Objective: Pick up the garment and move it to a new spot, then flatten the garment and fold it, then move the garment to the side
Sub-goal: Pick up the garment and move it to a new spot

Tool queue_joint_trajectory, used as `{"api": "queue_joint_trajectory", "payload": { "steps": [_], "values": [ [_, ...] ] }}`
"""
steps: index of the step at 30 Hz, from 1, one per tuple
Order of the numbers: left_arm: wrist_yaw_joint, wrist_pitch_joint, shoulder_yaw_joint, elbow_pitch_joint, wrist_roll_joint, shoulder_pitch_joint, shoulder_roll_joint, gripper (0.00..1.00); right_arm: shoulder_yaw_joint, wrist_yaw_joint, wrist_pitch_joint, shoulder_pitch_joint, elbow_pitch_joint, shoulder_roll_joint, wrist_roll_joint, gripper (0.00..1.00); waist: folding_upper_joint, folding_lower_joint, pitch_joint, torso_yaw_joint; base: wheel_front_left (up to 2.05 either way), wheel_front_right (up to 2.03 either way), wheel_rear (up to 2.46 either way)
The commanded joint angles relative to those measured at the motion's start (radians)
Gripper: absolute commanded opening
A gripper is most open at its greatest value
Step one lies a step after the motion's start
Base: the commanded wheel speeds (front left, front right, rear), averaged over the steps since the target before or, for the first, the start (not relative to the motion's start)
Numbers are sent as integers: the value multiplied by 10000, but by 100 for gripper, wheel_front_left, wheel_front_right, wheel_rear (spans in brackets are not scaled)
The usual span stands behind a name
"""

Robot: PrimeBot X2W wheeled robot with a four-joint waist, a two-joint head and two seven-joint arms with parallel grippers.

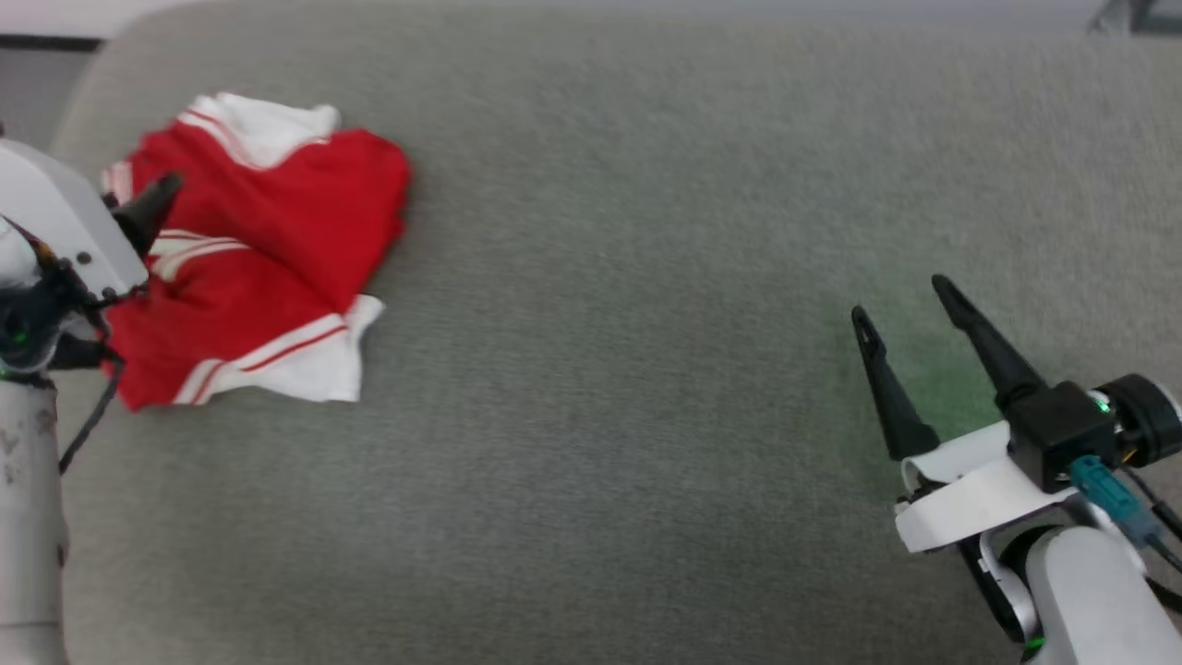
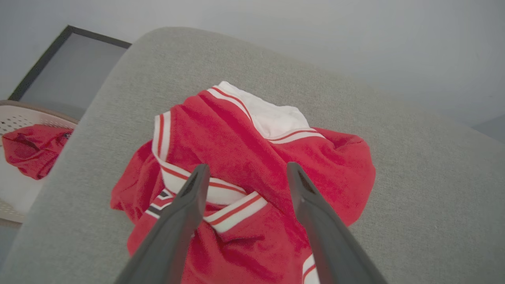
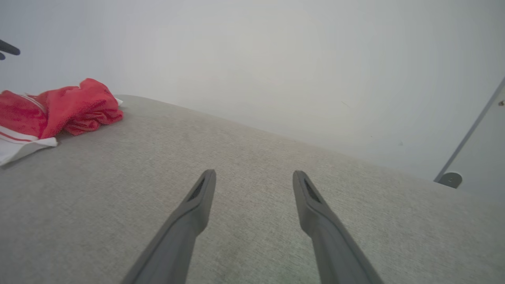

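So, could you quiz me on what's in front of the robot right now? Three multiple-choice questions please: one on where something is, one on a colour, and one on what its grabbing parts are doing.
1. Seen from the head, where on the grey surface does the red shirt lie?
A. far left
B. centre
C. near right corner

2. What colour are the sleeve ends of the shirt?
A. blue
B. white
C. black

3. How do the left end effector and the right end effector stand?
A. both shut
B. one shut on the shirt
C. both open, holding nothing

Answers:
1 A: it lies crumpled at the left, by the left arm.
2 B: white bands with red stripes finish the sleeves.
3 C: each pair of fingers is spread apart and grips nothing.
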Motion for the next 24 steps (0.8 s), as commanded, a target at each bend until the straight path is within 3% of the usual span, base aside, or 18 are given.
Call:
{"api": "queue_joint_trajectory", "payload": {
  "steps": [1, 9, 13, 17, 18, 19, 20, 24],
  "values": [
    [149, 596, -77, 514, -67, -338, 134, 100, -60, 1, 80, -144, -301, -55, 105, 100, -1, -1, 1227, -1062, 0, 0, 0],
    [622, 2280, -440, 2068, -39, -1043, 313, 100, -245, 1, 487, -12, -1527, -294, 191, 100, -1, -1, 1830, -1293, 0, 0, 0],
    [644, 2549, -689, 2698, 41, -1066, 164, 100, -303, 1, 673, 16, -1945, -336, 201, 100, -1, -1, 1967, -1313, 0, 0, 0],
    [969, 2647, -650, 3452, -68, -1045, -85, 100, -411, 1, 752, 32, -2169, -305, 204, 100, -1, -1, 2038, -1321, 0, 0, 0],
    [1025, 2614, -601, 3598, -133, -1051, -149, 71, -436, 1, 757, 53, -2198, -290, 199, 100, -1, -1, 2041, -1313, 0, 0, 0],
    [1065, 2537, -561, 3711, -166, -1101, -195, 21, -458, 1, 757, 64, -2212, -280, 185, 100, -1, -1, 2038, -1304, 0, 0, 0],
    [1099, 2494, -561, 3803, -172, -1147, -199, 0, -473, 1, 760, 79, -2203, -260, 195, 100, -1, -1, 2010, -1293, 0, 0, 0],
    [1013, 2068, -504, 3754, -167, -1418, -123, 0, -505, 1, 713, 139, -2108, -193, 230, 100, -1, -1, 1854, -1228, 0, 0, 0]
  ]
}}
